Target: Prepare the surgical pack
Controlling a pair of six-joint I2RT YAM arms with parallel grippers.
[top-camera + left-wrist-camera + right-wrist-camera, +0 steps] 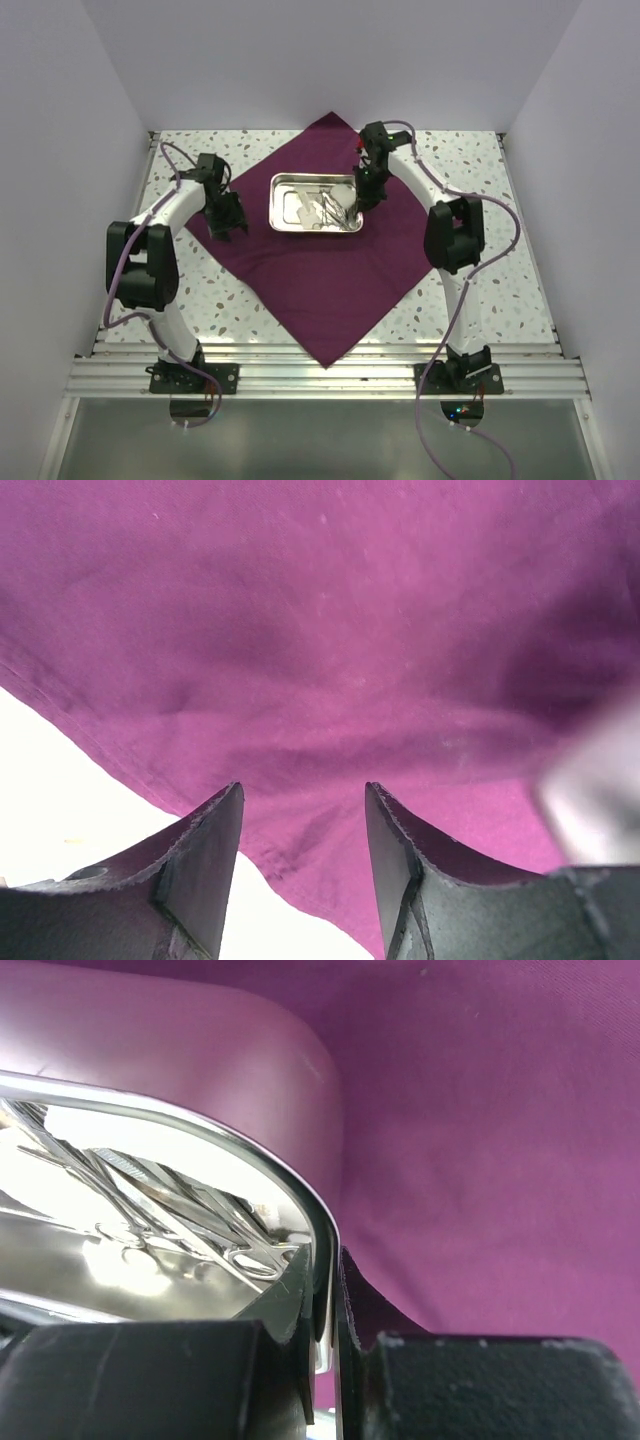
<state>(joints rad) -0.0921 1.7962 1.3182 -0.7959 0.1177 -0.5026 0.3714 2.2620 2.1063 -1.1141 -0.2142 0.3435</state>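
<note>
At mid-table, on the dark-purple cloth [330,290], the steel tray [315,231] is found, its long axis laid left to right across the speckled table [470,290]. The cloth is spread as a diamond, one corner pointed at the arm bases. The tray's right short wall is pinched by the right gripper [325,1285]: one finger is set inside the rim, the other outside it above the cloth, the jaws clamped on the steel. From above, that gripper is seen at the tray's right end, toward the far corner, so the tray extends leftward from it along its own length. The left gripper [303,792] is held with fingers apart over bare cloth close to the cloth's left hem, well apart from the tray's left end; nothing is held between its fingers. Scissors and tweezers [170,1210] are piled in the right half of the tray, ring handles turned toward the gripped wall, blades slanted away toward the tray's middle. What is probably gauze [293,205] is noted in the tray's left half, glare leaving that uncertain. Any shift of the tray is judged to fall to the right arm, nearer and attached; a pull would run along the long axis.
</note>
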